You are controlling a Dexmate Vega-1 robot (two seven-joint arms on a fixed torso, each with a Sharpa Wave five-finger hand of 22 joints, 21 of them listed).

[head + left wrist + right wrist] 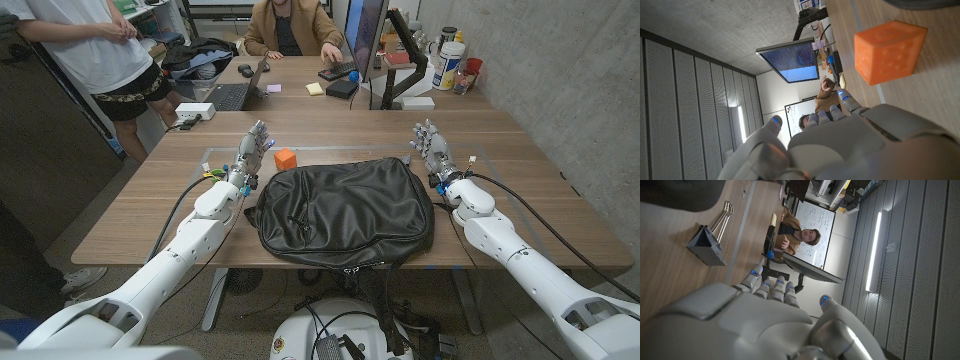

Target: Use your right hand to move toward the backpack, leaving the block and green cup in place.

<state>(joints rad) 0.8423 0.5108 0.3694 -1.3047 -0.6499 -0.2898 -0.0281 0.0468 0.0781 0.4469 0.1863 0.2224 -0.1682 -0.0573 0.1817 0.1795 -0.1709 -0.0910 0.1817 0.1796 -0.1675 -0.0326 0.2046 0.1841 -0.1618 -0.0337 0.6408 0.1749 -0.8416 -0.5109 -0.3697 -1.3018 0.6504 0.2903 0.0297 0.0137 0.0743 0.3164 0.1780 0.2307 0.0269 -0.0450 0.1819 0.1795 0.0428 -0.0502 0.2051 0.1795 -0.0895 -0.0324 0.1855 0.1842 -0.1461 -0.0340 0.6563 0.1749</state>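
The backpack [345, 210] lies mid-counter [540, 215]; the right robot hand [432, 145], fingers apart and empty, stands just beside it. A careless sweep could nudge the bag into the block [285, 158].

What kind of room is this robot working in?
Probably a shared office or lab. A person sits at a further wooden desk behind a computer monitor, a whiteboard with writing hangs on the wall, and an open laptop sits nearby.
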